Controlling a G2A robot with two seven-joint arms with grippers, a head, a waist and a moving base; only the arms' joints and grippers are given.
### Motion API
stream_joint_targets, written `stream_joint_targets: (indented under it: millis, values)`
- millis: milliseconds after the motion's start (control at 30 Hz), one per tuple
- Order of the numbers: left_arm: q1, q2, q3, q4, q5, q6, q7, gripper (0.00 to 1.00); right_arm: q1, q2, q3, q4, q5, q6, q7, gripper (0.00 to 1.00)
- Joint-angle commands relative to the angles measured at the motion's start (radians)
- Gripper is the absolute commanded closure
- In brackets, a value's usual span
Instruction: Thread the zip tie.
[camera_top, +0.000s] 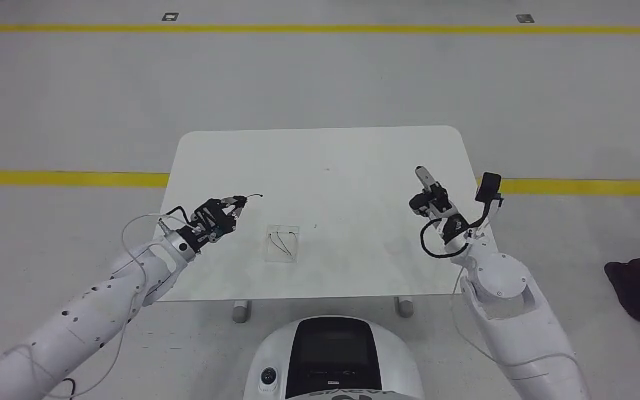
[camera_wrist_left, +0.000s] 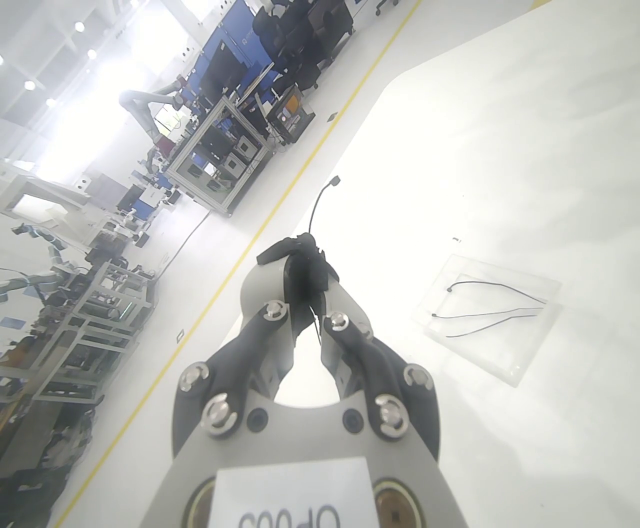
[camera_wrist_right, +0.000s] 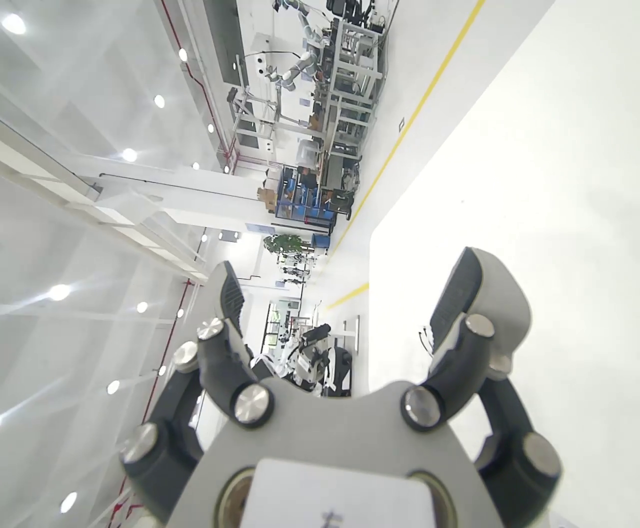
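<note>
My left gripper (camera_top: 237, 203) (camera_wrist_left: 307, 250) is shut on a thin black zip tie (camera_wrist_left: 320, 202) (camera_top: 252, 197) above the white table's left part; the tie's head end sticks out past the fingertips, and its tail runs back between the fingers. My right gripper (camera_top: 424, 178) (camera_wrist_right: 350, 280) hovers open over the table's right side with nothing between its fingers. A clear flat tray (camera_top: 283, 243) (camera_wrist_left: 487, 320) near the table's front middle holds three more black zip ties (camera_wrist_left: 500, 312).
The white table (camera_top: 330, 170) has rounded corners, and the left gripper sits near its left edge. Grey floor with yellow lines (camera_top: 300, 28) surrounds it. A black cable loops off the right wrist (camera_top: 440, 240).
</note>
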Motion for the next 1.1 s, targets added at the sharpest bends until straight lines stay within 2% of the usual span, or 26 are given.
stream_joint_targets:
  millis: [0,133,300,400,467,833,867,933,1067]
  values:
    - [0.0,0.0,0.0,0.0,0.0,0.0,0.0,1.0,0.019,-0.001,-0.016,0.003,-0.006,-0.004,0.032,0.0]
    - [0.0,0.0,0.0,0.0,0.0,0.0,0.0,1.0,0.121,-0.007,-0.109,0.037,-0.068,0.008,0.157,0.0]
    - [0.0,0.0,0.0,0.0,0.0,0.0,0.0,1.0,0.287,-0.028,-0.278,0.14,-0.154,0.015,0.293,0.0]
    - [0.0,0.0,0.0,0.0,0.0,0.0,0.0,1.0,0.355,-0.048,-0.363,0.204,-0.182,0.031,0.276,0.0]
    - [0.0,0.0,0.0,0.0,0.0,0.0,0.0,1.0,0.374,-0.059,-0.407,0.225,-0.203,0.027,0.257,0.0]
    - [-0.001,-0.001,0.0,-0.001,0.011,0.007,-0.007,1.0,0.376,-0.062,-0.413,0.232,-0.201,0.023,0.244,0.0]
    - [0.001,-0.004,0.004,-0.008,0.046,0.03,-0.02,1.0,0.369,-0.063,-0.415,0.23,-0.173,0.004,0.261,0.0]
    - [0.006,-0.009,0.013,-0.016,0.072,0.033,-0.006,1.0,0.378,-0.064,-0.413,0.251,-0.129,-0.025,0.321,0.0]
    - [0.005,-0.024,0.03,0.015,0.149,0.075,0.039,1.0,0.45,-0.08,-0.444,0.325,-0.001,-0.025,0.462,0.0]
